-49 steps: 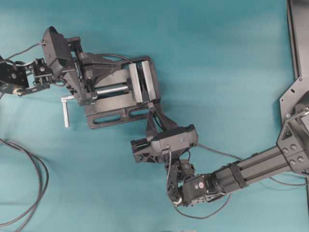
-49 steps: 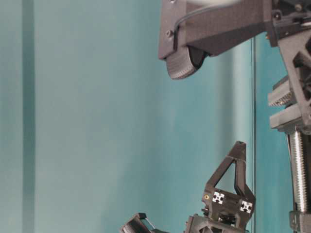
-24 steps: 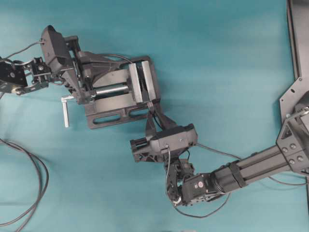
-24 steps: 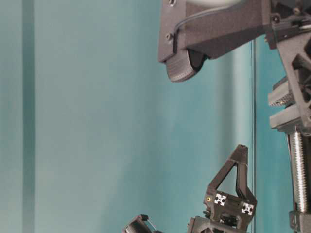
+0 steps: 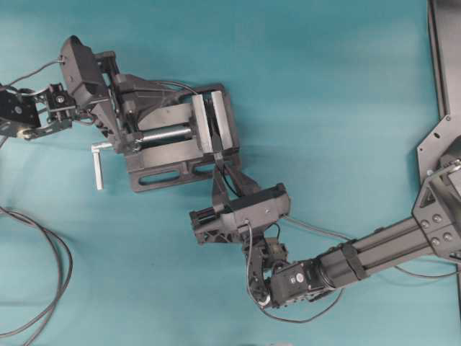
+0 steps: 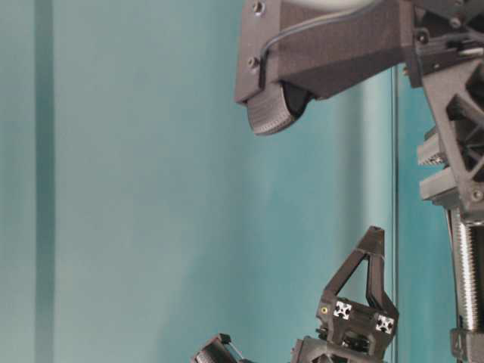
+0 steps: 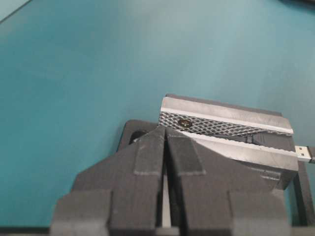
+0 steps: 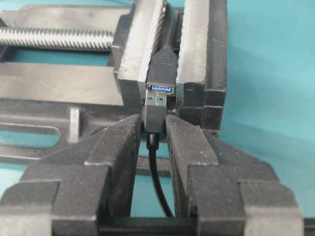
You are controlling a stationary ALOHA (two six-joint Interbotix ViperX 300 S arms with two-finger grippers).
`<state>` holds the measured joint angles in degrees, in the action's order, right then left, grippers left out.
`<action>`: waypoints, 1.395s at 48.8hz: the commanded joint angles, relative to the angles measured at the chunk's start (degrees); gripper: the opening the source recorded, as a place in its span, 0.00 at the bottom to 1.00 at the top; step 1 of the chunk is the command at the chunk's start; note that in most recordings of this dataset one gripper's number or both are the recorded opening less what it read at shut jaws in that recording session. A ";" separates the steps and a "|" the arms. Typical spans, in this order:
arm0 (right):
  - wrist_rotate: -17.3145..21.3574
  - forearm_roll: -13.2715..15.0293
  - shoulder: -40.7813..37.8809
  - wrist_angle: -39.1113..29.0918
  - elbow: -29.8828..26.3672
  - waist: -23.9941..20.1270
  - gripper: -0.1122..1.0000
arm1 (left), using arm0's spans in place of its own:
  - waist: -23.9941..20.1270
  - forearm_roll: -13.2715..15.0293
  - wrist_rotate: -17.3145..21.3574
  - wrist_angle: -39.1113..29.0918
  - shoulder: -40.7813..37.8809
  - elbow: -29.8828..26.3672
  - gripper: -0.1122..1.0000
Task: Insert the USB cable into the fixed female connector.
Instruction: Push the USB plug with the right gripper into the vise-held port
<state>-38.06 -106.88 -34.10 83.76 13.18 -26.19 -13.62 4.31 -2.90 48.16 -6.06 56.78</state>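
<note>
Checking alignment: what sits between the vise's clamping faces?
The fixed female connector, blue port facing the USB cable plug in the right claw. Its rear is hidden between the faces.

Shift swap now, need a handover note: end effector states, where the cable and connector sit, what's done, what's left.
Right end effector: shut on the USB cable, plug tip at the mouth of the fixed female connector.
Left end effector: shut, empty, over the vise.
Connector: clamped between the vise plates, blue port facing the plug.
Done: cable grasped and lined up.
Left: push the plug in; it is not seated yet, metal shell visible.
</note>
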 commanded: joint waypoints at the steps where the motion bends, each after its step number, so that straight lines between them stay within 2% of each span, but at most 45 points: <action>1: 0.00 0.70 1.41 0.97 -0.79 1.05 0.30 | -0.09 -0.18 0.79 0.26 1.41 -0.35 0.12; 15: -0.09 0.44 2.02 1.58 -0.44 1.23 0.30 | -0.09 -0.18 0.79 0.26 1.32 -0.44 0.12; 28: -1.76 0.26 2.46 1.49 -0.18 1.23 0.30 | -0.09 -0.18 0.79 0.18 1.41 -0.44 0.12; 68: 0.00 0.26 0.44 -1.76 -0.26 3.87 0.30 | 0.09 -0.18 0.88 0.18 1.41 -0.18 0.12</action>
<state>-38.23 -106.79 -34.45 81.91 13.54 -24.96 -13.62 4.39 -2.90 48.08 -6.06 56.87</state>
